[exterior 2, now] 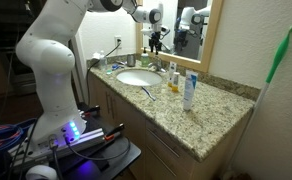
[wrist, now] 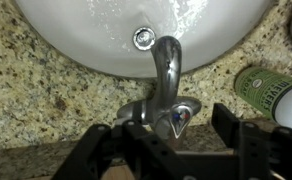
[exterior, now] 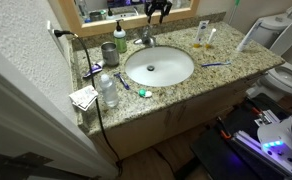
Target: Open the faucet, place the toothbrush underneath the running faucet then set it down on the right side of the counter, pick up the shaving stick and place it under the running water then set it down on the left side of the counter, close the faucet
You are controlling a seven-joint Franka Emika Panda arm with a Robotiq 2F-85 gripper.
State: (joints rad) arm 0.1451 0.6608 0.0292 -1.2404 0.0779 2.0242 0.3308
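Observation:
The chrome faucet (wrist: pixel 166 62) stands behind the oval white basin (wrist: pixel 96 40) in the granite counter (wrist: pixel 36 95). Its lever handle (wrist: pixel 176 116) with a red and blue mark lies between the fingers of my gripper (wrist: pixel 171 140), which is open and empty just above it. No water stream shows. In both exterior views the gripper (exterior: pixel 158 11) (exterior 2: pixel 158 36) hangs over the faucet (exterior: pixel 146 40). The blue toothbrush (exterior: pixel 216 65) (exterior 2: pixel 146 93) lies on the counter beside the basin. A small blue-green stick (exterior: pixel 122 82), perhaps the shaving stick, lies at the basin's other side.
A green bottle (exterior: pixel 120 32) (wrist: pixel 276 92) and a grey cup (exterior: pixel 108 52) stand close to the faucet. An amber bottle (exterior: pixel 201 36), a white tube (exterior 2: pixel 189 90) and a clear water bottle (exterior: pixel 108 90) stand on the counter. A toilet (exterior: pixel 286 75) is beside the cabinet.

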